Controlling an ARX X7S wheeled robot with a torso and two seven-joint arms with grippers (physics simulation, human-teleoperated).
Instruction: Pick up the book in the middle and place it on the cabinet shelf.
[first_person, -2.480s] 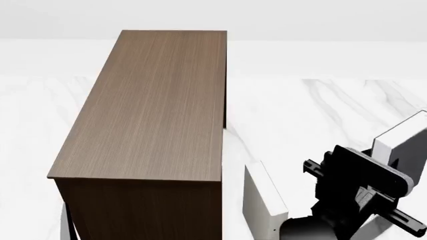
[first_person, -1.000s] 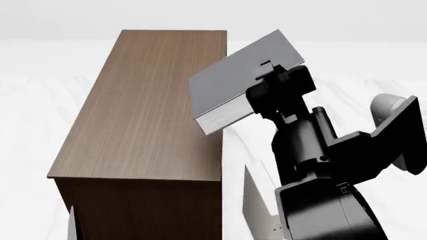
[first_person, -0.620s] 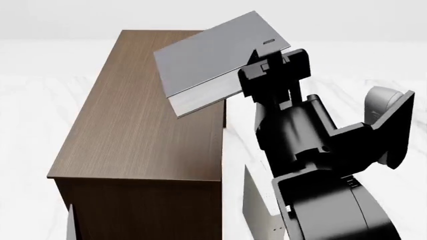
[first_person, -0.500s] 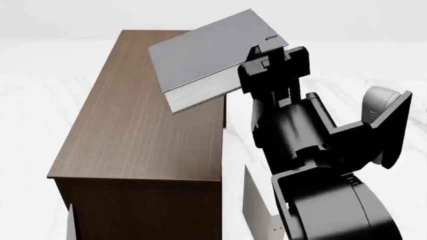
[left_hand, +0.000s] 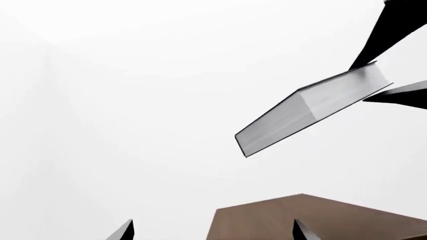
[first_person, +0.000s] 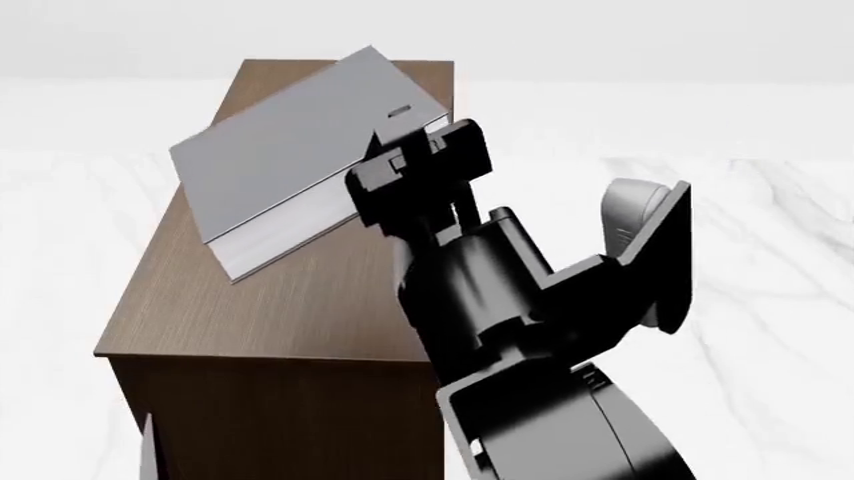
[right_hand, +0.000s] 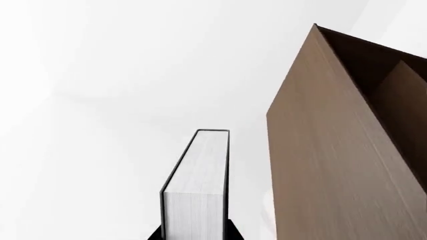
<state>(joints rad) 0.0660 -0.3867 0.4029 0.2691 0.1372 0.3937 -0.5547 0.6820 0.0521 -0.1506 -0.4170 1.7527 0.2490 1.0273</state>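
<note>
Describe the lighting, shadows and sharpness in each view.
Head view: flat, even light, everything sharp; the book casts no clear shadow on the cabinet shelf, and the right gripper is nearly featureless black. Left wrist view: washed-out white background, book's page edges crisp. Right wrist view: same white void, strong perspective stretch on the cabinet.

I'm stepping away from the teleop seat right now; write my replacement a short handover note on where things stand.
Right gripper: shut on the book, gripping one edge; the book is tilted in the air over the cabinet shelf, not resting on it.
Left gripper: open, holding nothing, only its fingertips show.
Done: book picked up and carried above the cabinet's top.
Left: level the book, lower it onto the top, open the right gripper and draw the arm back.
</note>
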